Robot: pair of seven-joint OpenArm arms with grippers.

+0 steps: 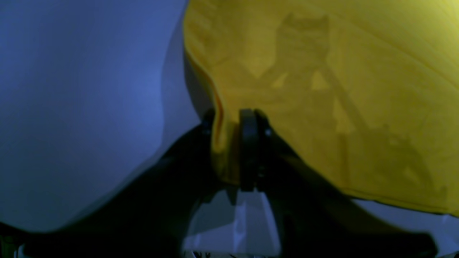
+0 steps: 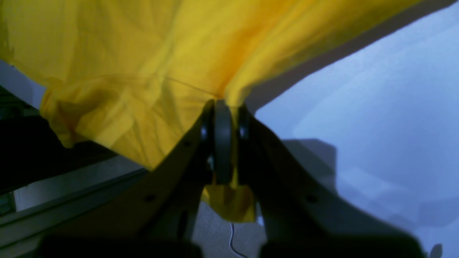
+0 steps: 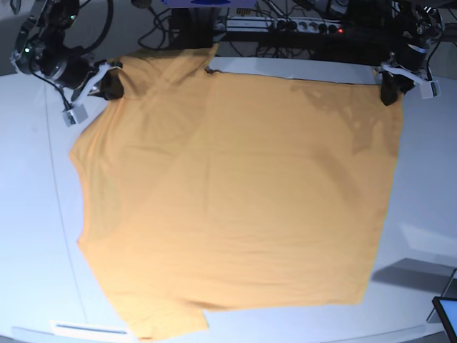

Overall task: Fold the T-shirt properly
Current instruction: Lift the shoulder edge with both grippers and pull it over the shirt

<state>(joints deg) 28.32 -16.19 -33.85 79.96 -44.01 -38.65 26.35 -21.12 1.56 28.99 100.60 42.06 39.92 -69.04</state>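
The orange-yellow T-shirt [image 3: 235, 193] lies spread wide over the white table [image 3: 36, 214], its far edge lifted at both corners. At the far right corner in the base view, my left gripper [image 3: 389, 89] pinches the hem. The left wrist view shows its jaws [image 1: 229, 122] shut on a fold of the T-shirt [image 1: 322, 89]. At the far left corner, my right gripper [image 3: 111, 86] holds the cloth near a sleeve. In the right wrist view its jaws [image 2: 224, 107] are shut on the T-shirt [image 2: 143, 53], which bunches and hangs below the fingers.
A power strip [image 3: 300, 25] and tangled cables run along the back edge behind the table. A dark screen-like object [image 3: 446, 314] stands at the front right corner. A pale strip [image 3: 89, 329] lies by the front left edge.
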